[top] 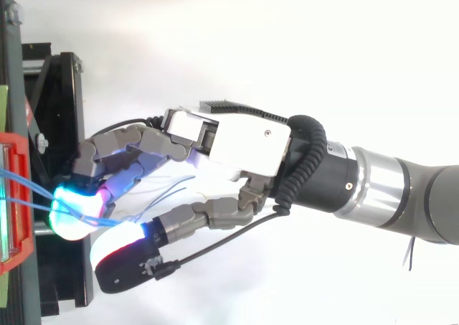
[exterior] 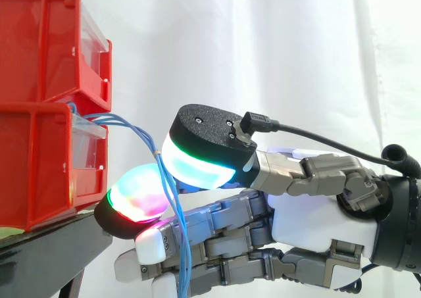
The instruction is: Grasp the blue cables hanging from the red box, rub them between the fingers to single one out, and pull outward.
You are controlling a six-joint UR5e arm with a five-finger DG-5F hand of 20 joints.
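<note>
While pinching the blue cables [exterior: 179, 245] between curled fingers [exterior: 138, 196], extends level from the right of the side view. Grips the strands just outside the lower red bin [exterior: 39, 166], with a cyan-and-green thumb pad [exterior: 197, 166] above and a magenta-and-green pad below, the two close together on the bundle. Holds the other fingers stretched beneath, roughly straight, pointing toward the black stand [exterior: 52, 245].

Cables: emerging from the clear front of the lower bin, arching outward and down into the pinch, then hanging loose past the lower fingers to the bottom edge. From above: same strands running from the bin's front to a cyan pad, with a few thin loops trailing under the hand [top: 251, 142].

Behind the fingers: white palm, then dark wrist and grey arm [top: 401, 189] entering from the right. Upper red bin [exterior: 39, 41] stacked on the lower, both on the stand. White curtain [exterior: 276, 48] as backdrop.
</note>
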